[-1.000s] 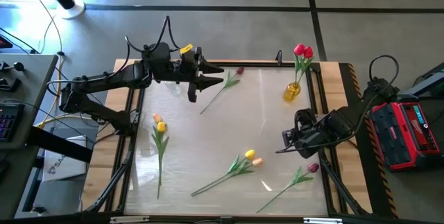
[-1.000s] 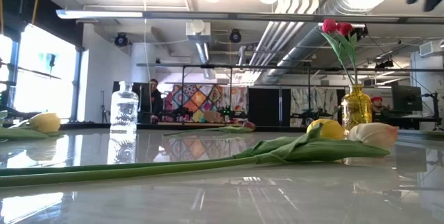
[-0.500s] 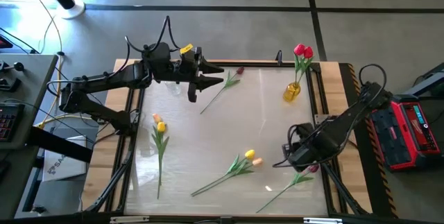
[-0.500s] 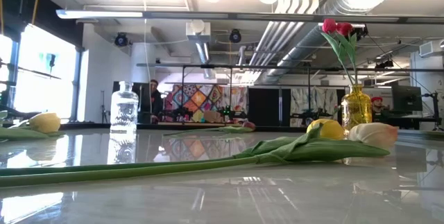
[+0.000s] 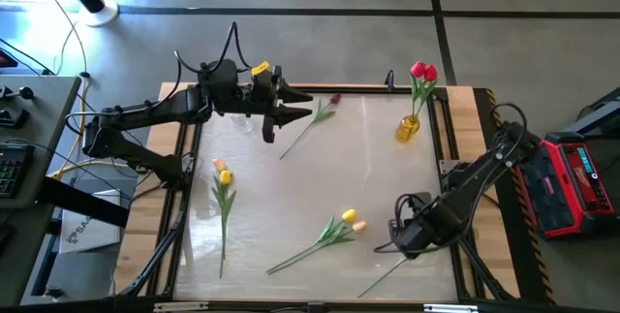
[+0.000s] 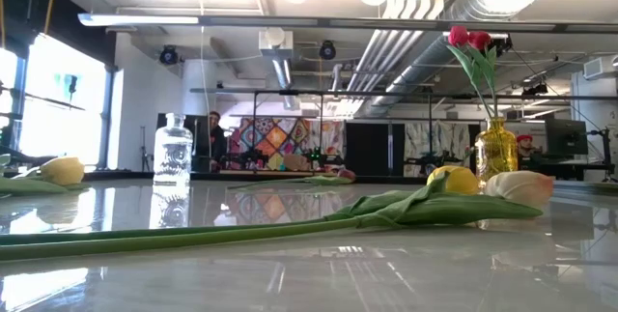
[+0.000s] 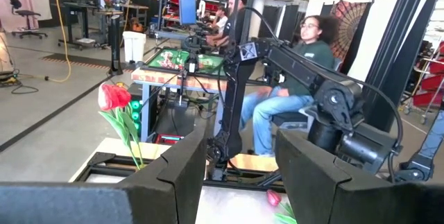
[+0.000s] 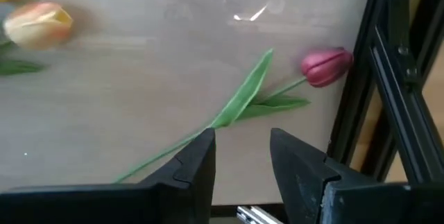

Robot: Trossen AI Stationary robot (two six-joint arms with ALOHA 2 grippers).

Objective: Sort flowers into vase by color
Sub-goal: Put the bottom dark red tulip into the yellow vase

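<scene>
Fingers of the right gripper (image 8: 241, 156) stand apart, seemingly just above the maroon tulip's stem (image 8: 182, 141)

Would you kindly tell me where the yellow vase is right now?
In the high view the yellow vase stands near the table's far right corner, holding two red tulips; the right tool is well apart, toward the near edge.

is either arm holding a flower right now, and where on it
Nothing is held. The right tool is open above the stem of the dark pink tulip, not yet closed on it. The left tool is open and empty at the table's far side.
</scene>
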